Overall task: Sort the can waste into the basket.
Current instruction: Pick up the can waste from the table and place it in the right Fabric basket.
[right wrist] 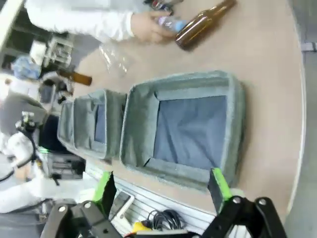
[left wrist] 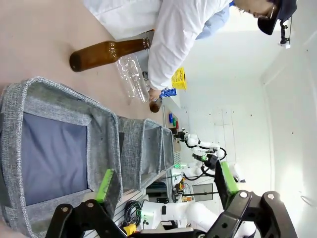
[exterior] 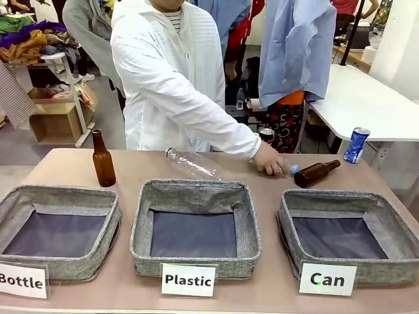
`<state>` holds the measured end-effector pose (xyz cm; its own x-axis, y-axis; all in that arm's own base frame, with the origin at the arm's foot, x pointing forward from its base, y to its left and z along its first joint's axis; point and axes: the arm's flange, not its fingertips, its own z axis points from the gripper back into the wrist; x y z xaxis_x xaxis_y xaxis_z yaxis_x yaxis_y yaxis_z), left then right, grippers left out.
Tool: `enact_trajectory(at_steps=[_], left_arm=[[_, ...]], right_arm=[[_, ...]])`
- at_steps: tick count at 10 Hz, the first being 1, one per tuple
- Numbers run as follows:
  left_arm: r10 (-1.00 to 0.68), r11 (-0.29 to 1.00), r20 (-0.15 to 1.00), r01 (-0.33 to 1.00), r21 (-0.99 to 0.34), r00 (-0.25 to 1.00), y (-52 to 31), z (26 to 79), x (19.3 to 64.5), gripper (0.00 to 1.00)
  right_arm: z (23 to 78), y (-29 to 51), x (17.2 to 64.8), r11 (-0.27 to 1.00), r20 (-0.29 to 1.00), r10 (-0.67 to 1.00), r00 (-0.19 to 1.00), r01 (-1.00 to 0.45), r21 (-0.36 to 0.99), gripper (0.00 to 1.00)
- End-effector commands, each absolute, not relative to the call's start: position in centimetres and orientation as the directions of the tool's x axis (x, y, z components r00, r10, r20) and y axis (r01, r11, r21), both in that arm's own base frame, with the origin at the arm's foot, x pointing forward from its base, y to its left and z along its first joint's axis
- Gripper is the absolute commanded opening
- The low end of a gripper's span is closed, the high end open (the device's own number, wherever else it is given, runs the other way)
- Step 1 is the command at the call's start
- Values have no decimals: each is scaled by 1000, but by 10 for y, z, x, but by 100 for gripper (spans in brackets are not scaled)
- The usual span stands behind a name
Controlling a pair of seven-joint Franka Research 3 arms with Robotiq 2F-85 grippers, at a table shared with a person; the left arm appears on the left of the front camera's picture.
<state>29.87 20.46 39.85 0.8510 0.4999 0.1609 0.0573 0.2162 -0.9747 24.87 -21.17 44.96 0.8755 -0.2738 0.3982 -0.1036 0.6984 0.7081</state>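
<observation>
The blue can (exterior: 357,145) with white lettering stands at the table's far right corner, also visible as the blue can (left wrist: 168,92). A silver-and-black can (exterior: 266,134) sits just behind the person's wrist. The grey basket (exterior: 294,209) with the "Can" card is at the front right, its dark liner bare; my right gripper (right wrist: 161,186) hovers open short of the basket's near rim (right wrist: 183,173). My left gripper (left wrist: 166,183) is open short of the "Bottle" bin (left wrist: 54,94). Neither holds anything.
The person's hand (exterior: 268,160) rests on a blue-capped clear bottle beside a lying brown bottle (exterior: 316,173). Another clear bottle (exterior: 193,163) lies behind the "Plastic" bin (exterior: 141,229). An upright brown bottle (exterior: 103,159) stands behind the "Bottle" bin (exterior: 13,196).
</observation>
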Motion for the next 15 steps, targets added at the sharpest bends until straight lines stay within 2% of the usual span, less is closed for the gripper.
enact_trajectory(at_steps=[1, 2, 5, 6, 9, 11, 13, 15], left_arm=[[495, 215, 181, 83, -973, 850, 204, 399, 298, 100], [495, 215, 181, 83, -973, 850, 204, 399, 298, 100], [495, 215, 181, 83, -973, 850, 204, 399, 298, 100], [495, 215, 181, 83, -973, 850, 204, 399, 298, 100], [495, 215, 181, 83, -973, 850, 204, 399, 298, 100], [495, 215, 181, 83, -973, 850, 204, 399, 298, 100], [495, 215, 181, 83, -973, 850, 204, 399, 298, 100], [495, 215, 181, 83, -973, 850, 204, 399, 298, 100]], right_arm=[[422, -220, 224, 663, 412, -383, 827, -64, 746, 100], [414, -224, 224, 657, 397, -430, 811, -20, 753, 100], [415, -220, 234, 683, 402, -420, 813, -9, 730, 100], [418, -216, 242, 709, 394, -460, 796, 62, 702, 100], [446, -151, 316, 833, 478, -271, 836, -46, 552, 100], [454, -88, 388, 885, 493, -102, 864, -147, 442, 100], [449, -39, 444, 896, 512, -3, 859, -225, 384, 100], [436, 0, 471, 898, 566, 79, 821, -305, 318, 100]])
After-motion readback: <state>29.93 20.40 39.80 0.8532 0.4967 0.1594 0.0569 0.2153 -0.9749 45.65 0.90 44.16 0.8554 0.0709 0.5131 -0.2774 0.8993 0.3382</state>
